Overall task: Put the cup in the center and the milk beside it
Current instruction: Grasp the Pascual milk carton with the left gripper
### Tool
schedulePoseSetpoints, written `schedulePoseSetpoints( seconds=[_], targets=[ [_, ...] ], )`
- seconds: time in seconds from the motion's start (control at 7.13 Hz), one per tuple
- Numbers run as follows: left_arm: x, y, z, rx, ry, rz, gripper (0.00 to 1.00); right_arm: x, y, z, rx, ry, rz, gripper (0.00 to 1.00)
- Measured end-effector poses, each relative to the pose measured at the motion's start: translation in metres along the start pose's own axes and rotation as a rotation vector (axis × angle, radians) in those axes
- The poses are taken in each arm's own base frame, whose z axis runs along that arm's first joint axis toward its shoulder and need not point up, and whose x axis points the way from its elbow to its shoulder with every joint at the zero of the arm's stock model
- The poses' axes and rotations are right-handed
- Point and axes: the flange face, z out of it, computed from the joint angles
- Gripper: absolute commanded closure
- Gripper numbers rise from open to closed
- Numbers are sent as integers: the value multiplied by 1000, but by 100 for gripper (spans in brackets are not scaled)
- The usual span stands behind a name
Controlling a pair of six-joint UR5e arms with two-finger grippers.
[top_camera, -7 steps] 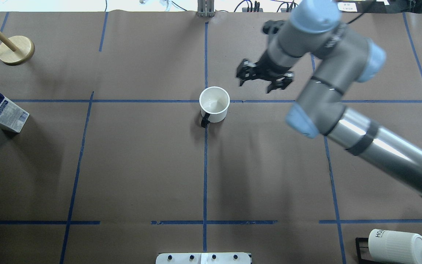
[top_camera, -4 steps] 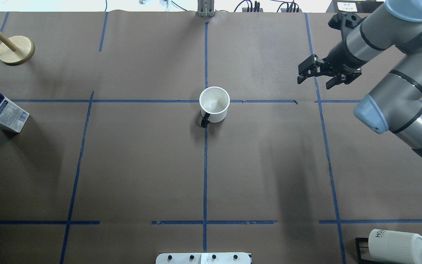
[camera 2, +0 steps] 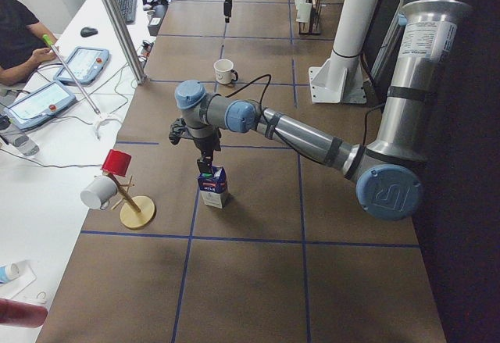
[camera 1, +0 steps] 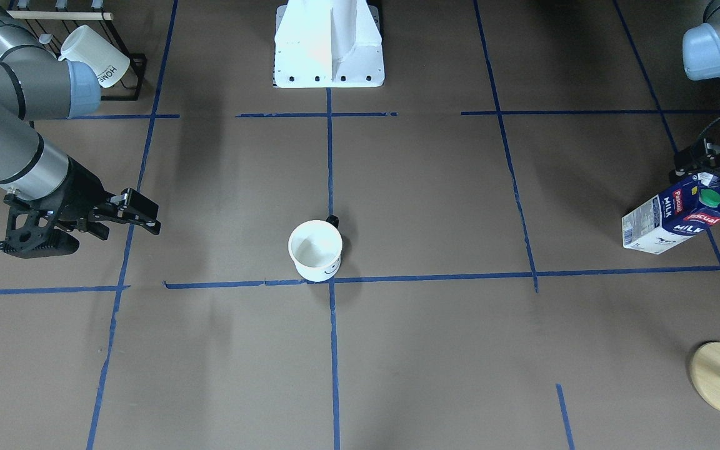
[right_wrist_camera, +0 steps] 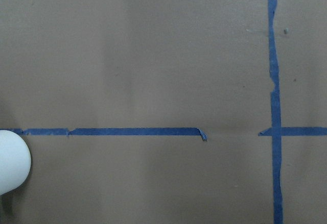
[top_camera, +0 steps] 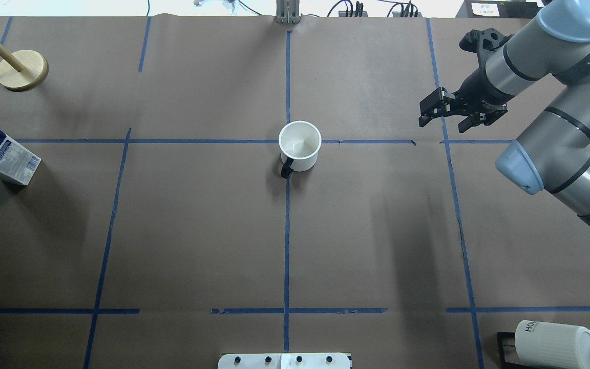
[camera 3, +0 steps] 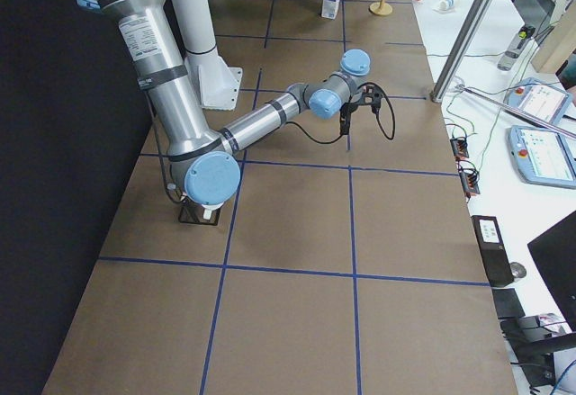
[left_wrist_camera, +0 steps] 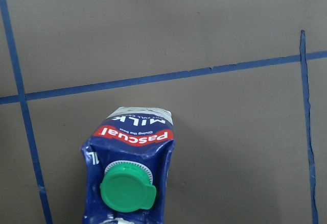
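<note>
The white smiley cup (top_camera: 300,146) stands upright on the center tape crossing (top_camera: 288,141), handle toward the robot; it also shows in the front view (camera 1: 315,250). The blue and white milk carton (top_camera: 0,152) stands at the far left of the table, also in the front view (camera 1: 672,215) and the left wrist view (left_wrist_camera: 130,173). My left gripper (camera 1: 707,165) hangs just above the carton's green cap, jaws apparently open and empty. My right gripper (top_camera: 444,119) is open and empty, hovering well to the right of the cup.
A wooden mug stand (top_camera: 22,70) is at the far left back. A rack with ribbed HOME mugs (top_camera: 556,343) sits at the near right corner. The robot base (camera 1: 329,44) is at the near middle edge.
My right arm swung from just beside the cup far to the right, staying at about the same height. A dark bit of my left gripper now shows above the carton. Cup and carton have not moved.
</note>
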Motion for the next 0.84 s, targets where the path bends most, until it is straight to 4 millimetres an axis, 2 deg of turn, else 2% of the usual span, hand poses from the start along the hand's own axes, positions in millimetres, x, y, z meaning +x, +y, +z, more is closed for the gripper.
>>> schedulePoseSetpoints(
  seconds=[0.28,0.84],
  targets=[
    [0,-11,-2,17,-49,15,0,-2,2,6,-1,7,-3,0],
    [-21,-14,21,-22,-54,33,0,-4,4,11,1,15,-8,0]
  ],
)
